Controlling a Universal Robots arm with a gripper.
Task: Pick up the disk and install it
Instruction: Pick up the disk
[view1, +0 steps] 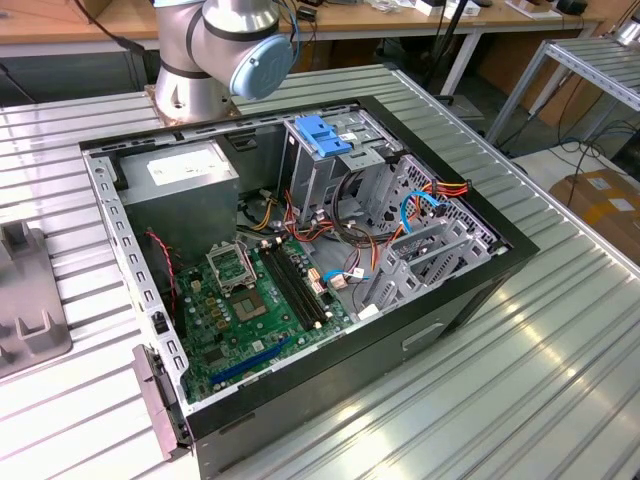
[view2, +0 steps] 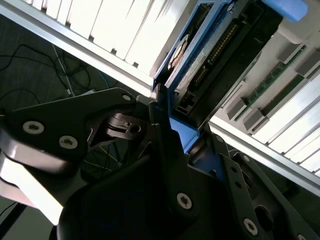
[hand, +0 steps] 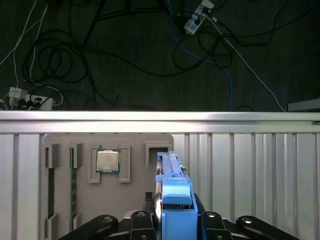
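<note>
Over at the ribbed aluminium table (hand: 250, 175), near its edge, the black two-fingered gripper (view2: 185, 125) has its jaws closed firmly on the disk (hand: 172, 187), a flat grey metal hard drive framed in bright blue plastic rails. In the first wrist view the drive stands on edge between the fingers. It is above a pale grey parts tray (hand: 135, 192), where a square silver processor chip (hand: 107, 161) sits in its pocket. Whether the drive's lower edge is clear of the tray I cannot tell. In the second wrist view its connector pins show along one face.

In the exterior view, the open black computer case (view1: 330, 395) rests on a ribbed top. Inside it a tall metal drive cage (view1: 315, 180) is topped by a blue plastic bracket (view1: 325, 135), with loose coloured cables (view1: 440, 190) close beside it.

To my eye the drive is picked up and not yet installed. The fingers pinch it at one end, so most of its length hangs out past them like a lever. Smooth, unhurried motion would suit, with no sudden turns of the wrist that could let it pivot in the grip. Near the case, those cables look the likeliest snag.
</note>
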